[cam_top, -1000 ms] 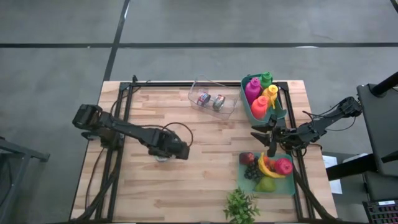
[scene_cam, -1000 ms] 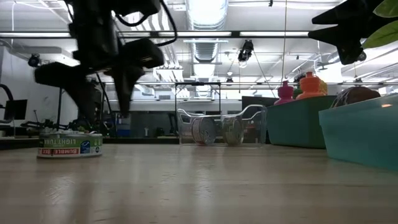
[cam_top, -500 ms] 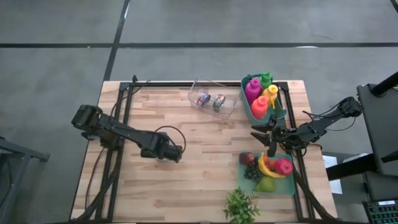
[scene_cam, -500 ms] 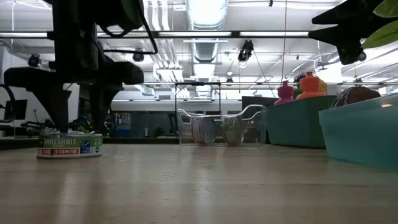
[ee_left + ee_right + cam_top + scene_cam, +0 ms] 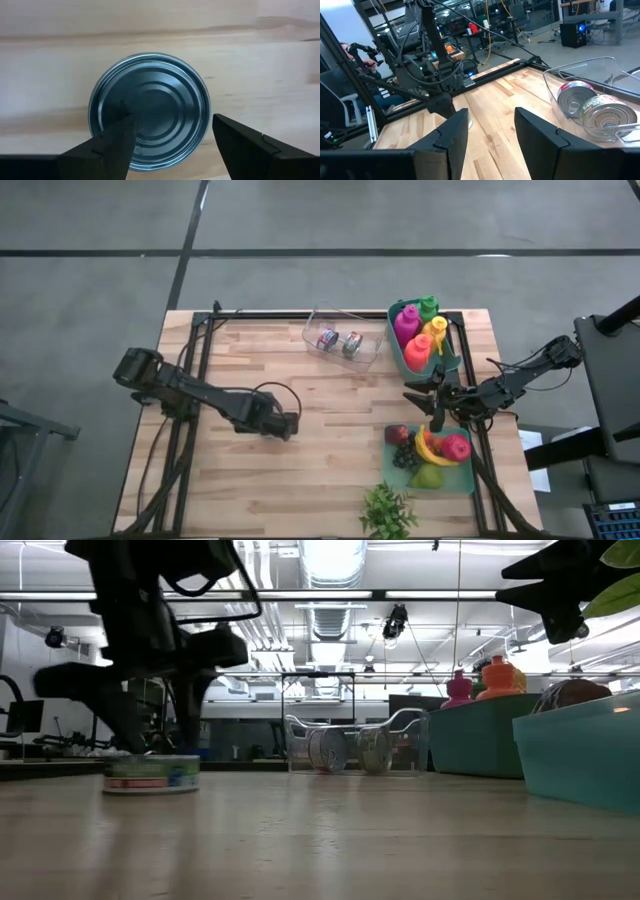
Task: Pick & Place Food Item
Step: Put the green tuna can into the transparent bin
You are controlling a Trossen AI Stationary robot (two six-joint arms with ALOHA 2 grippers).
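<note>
The tuna can [image 5: 149, 109] sits flat on the wooden desk [image 5: 330, 470], toward the left side and well apart from the bins. The left gripper [image 5: 285, 425] is down over it. In the left wrist view its two fingers [image 5: 107, 145] are open less wide than the can. One finger lies over the edge of the lid. The other looks just beside the rim, with a thin gap. I cannot tell if they are squeezing yet, and the can is not lifted.

What could go wrong? The can is low and smooth, made of shiny metal. If the fingers close too high on the rim, they could slip off the top and the can would stay on the desk. If one finger touches first, it could push the can sideways so it slides away. If the grip is off the middle, the can might tip or drop on the way to the clear bin [image 5: 343, 337], where two other cans [image 5: 592, 107] lie.

The can is round, so it has no real long side. Its short axis points straight up, with the flat lid facing up and the label [image 5: 152, 773] going around its side.

The right gripper [image 5: 432, 405] waits above the teal fruit bin [image 5: 392, 472], its fingers partly open and holding nothing.
</note>
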